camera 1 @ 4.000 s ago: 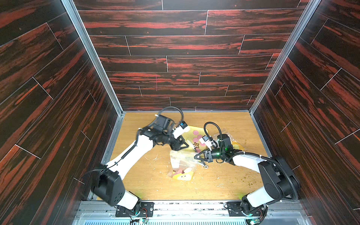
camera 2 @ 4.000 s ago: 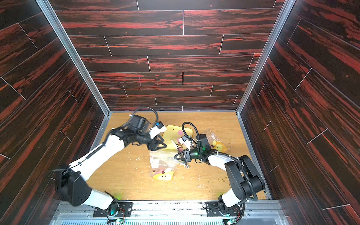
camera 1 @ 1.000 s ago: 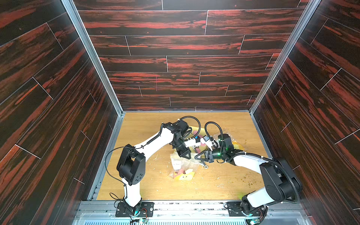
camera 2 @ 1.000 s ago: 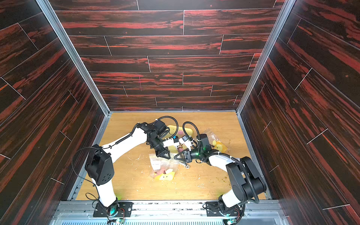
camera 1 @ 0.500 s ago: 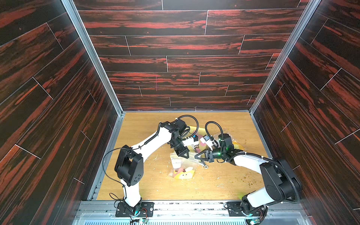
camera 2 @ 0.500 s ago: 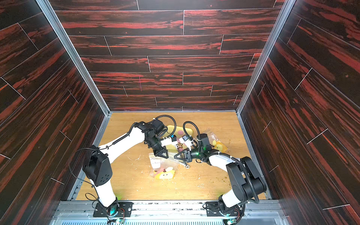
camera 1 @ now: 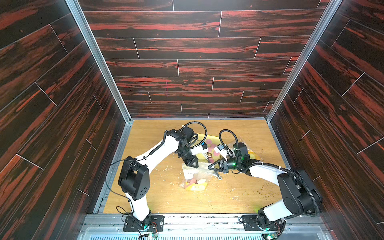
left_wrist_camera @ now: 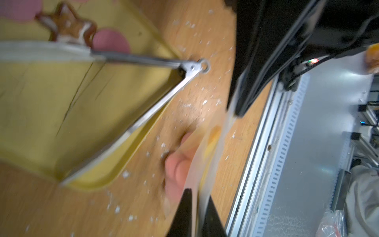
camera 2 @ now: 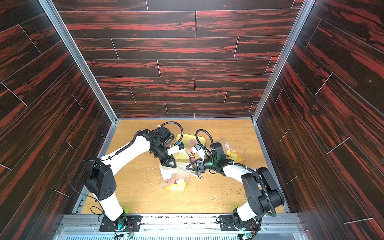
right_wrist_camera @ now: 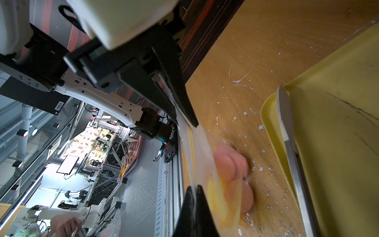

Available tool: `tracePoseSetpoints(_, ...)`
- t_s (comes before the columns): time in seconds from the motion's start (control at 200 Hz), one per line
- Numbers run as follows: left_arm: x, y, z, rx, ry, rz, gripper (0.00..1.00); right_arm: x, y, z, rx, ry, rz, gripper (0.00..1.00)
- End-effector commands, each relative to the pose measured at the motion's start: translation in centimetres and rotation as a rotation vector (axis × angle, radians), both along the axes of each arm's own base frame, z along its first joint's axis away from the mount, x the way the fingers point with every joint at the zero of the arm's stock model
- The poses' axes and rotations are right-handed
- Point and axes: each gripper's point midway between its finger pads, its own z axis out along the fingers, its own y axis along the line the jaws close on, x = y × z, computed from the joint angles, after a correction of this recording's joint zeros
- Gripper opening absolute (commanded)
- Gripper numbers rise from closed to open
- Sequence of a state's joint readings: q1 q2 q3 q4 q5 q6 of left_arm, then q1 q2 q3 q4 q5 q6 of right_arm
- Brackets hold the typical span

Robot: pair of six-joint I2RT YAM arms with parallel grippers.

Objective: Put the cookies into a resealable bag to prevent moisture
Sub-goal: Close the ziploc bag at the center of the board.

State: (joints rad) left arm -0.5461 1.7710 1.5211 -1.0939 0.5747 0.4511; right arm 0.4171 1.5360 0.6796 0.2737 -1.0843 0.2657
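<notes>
- While the right pincer (camera 1: 210, 166) is pressed together on one corner of the mouth of the resealable bag (camera 1: 193, 176), the left pincer (camera 1: 192, 165) sits partway to the opposite corner. There is a narrow gap between its jaws and the bag's rim runs through that gap. Whether it grips the rim I cannot tell.
- Between the two pincers the rim is stretched into a straight band, visible in both wrist views.
- The bag lies near the middle of the tabletop (camera 1: 158, 187), mouth toward 12 o'clock and closed end toward 6 o'clock.
- Several pink cookies (right_wrist_camera: 231, 170) lie inside the bag at its closed end, beside yellow pieces (camera 1: 197, 187).
- At 12 o'clock from the bag sits a yellow tray (left_wrist_camera: 51, 106) carrying loose pink cookies (camera 1: 212, 145) and the brown star cookie (camera 1: 208, 154).
- Metal tongs (left_wrist_camera: 143, 61) lie across the tray's corner, with their ringed hinge end on the tabletop at 3 o'clock of the bag.
- A second clear bag (camera 1: 252, 152) with yellow contents rests at 3 o'clock of the tray.
- White crumbs (right_wrist_camera: 245, 113) are scattered over the wood.
</notes>
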Motion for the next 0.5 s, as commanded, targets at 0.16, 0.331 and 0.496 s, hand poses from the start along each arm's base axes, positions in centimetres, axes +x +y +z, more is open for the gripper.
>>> tracePoseSetpoints(0.16,-0.5,2.2,1.7,0.008,-0.016,0.043,0.00,-0.1,-0.4,-0.2,0.001,0.007,0.007,0.00)
tracePoseSetpoints(0.331,-0.5,3.2,1.1,0.047,-0.021,0.074,0.18,-0.1,-0.4,-0.2,0.002,0.007,0.008,0.00)
tracePoseSetpoints(0.496,-0.5,3.8,1.1,0.052,-0.017,0.093,0.00,0.0,-0.5,-0.2,0.001,0.009,0.007,0.00)
